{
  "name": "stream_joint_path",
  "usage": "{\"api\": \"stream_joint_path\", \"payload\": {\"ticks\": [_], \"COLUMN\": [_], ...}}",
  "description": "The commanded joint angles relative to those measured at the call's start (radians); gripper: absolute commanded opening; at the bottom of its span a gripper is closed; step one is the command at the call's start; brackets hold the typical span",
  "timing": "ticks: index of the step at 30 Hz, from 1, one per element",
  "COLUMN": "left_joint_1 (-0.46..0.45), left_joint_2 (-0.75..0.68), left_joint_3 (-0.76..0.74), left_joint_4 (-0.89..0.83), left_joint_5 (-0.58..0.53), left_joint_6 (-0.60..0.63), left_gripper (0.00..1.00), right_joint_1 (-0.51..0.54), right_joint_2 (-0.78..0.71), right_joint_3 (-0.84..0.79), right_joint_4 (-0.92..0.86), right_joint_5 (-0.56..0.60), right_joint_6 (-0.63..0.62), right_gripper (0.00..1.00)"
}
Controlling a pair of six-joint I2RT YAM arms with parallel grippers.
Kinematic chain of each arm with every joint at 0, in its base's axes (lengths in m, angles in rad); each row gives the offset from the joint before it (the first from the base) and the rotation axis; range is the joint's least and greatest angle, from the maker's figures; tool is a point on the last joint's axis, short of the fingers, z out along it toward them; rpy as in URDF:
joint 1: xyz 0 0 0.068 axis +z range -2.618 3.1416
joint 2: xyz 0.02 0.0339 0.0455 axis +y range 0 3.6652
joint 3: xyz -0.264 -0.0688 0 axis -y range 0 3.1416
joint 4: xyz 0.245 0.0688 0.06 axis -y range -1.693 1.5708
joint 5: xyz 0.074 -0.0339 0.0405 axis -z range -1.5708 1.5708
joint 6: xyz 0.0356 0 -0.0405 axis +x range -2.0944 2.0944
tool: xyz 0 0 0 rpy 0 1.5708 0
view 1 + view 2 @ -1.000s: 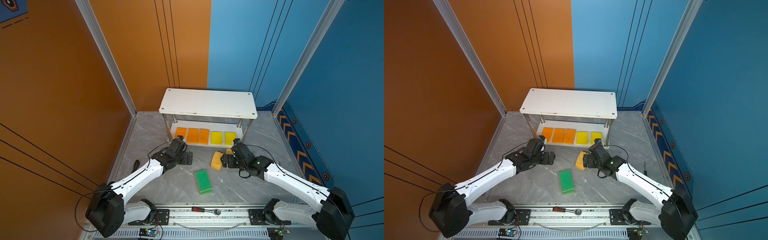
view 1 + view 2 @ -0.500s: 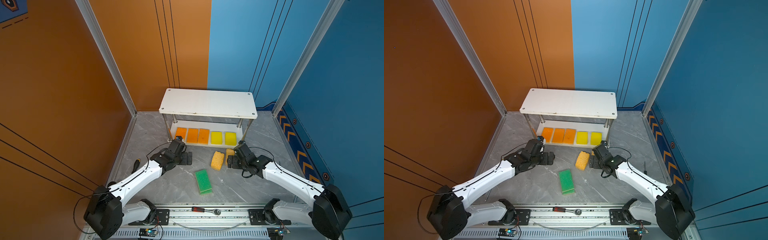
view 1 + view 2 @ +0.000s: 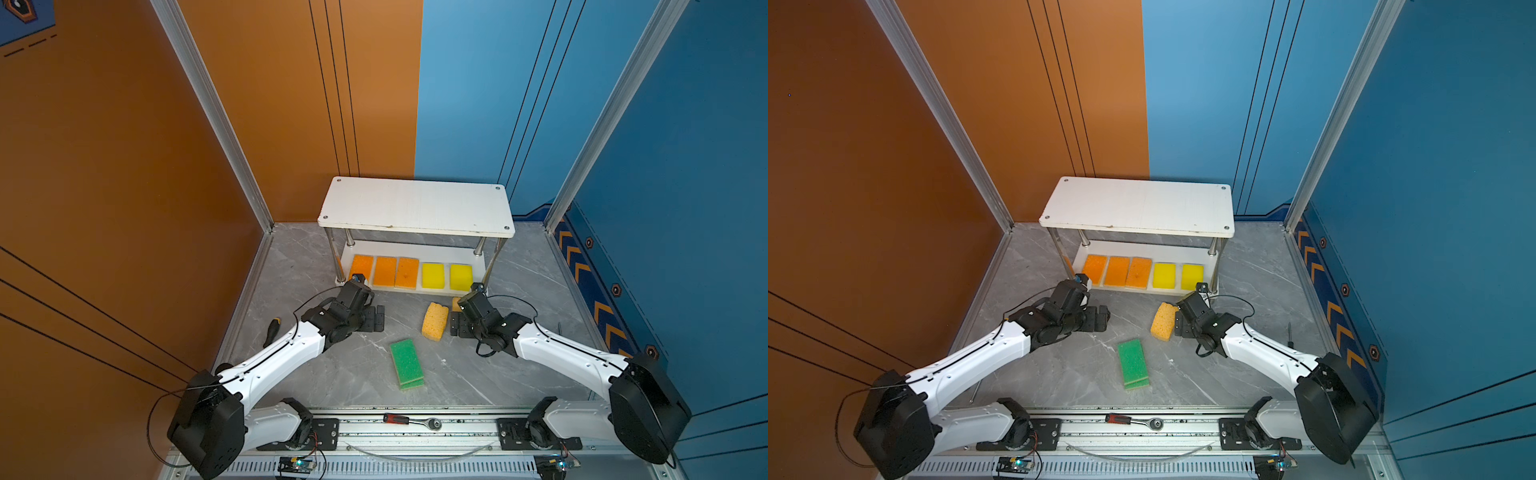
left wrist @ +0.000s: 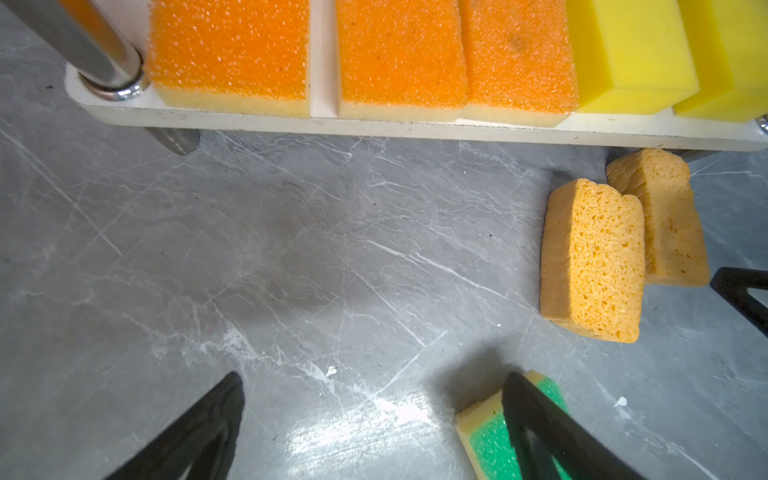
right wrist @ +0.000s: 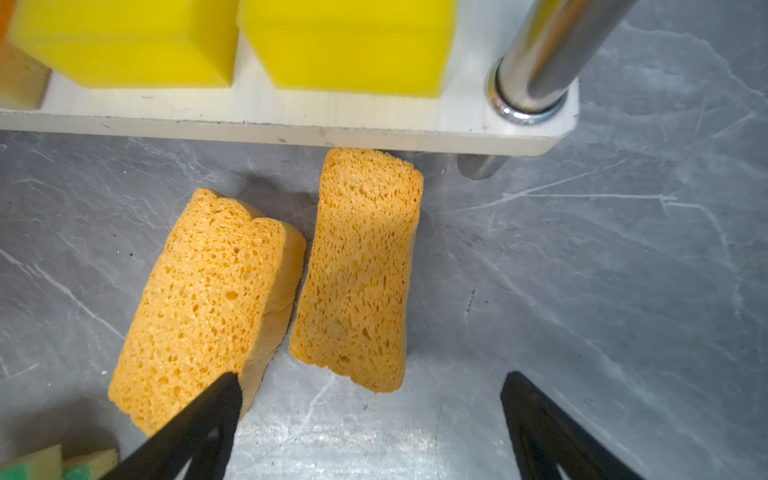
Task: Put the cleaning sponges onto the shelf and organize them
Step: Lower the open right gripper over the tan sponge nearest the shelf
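The right gripper (image 5: pixel 372 380) was spread wide (holding nothing), so it likely needed to slide around the holey sponge (image 5: pixel 361 266) and squeeze gently.

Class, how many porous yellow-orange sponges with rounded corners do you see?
2. One porous yellow-orange sponge lies on the grey floor before the white two-tier shelf; the second sponge lies beside it at the shelf's front edge, mostly under the right arm.

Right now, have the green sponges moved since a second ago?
No. The green sponges lie stacked in the same spot and at the same angle, equally far in front of the shelf.
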Motion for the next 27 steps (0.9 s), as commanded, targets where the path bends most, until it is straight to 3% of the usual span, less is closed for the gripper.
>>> {"api": "stream_joint_path", "payload": {"ticks": [1, 14, 27], "left_joint_1": [-0.009, -0.011, -0.011], "left_joint_2": [-0.019, -0.009, -0.013], "left_joint_3": [-0.020, -0.019, -0.022], "left_joint_4": [-0.018, -0.017, -0.019], "left_joint_5": [-0.016, -0.016, -0.018], "left_joint_6": [-0.013, -0.016, -0.017], "left_gripper": [0.98, 0.98, 0.98], "right_joint_1": [0.015, 0.021, 0.032], "right_joint_2": [0.009, 0.020, 0.088], "right_joint_3": [-0.033, -0.126, -0.117], "right_joint_4": [0.057, 0.171, 0.219], "right_joint_5": [0.069, 0.101, 0.092], "right_joint_6": [0.011, 0.048, 0.067], "right_gripper": [0.97, 0.96, 0.96]}}
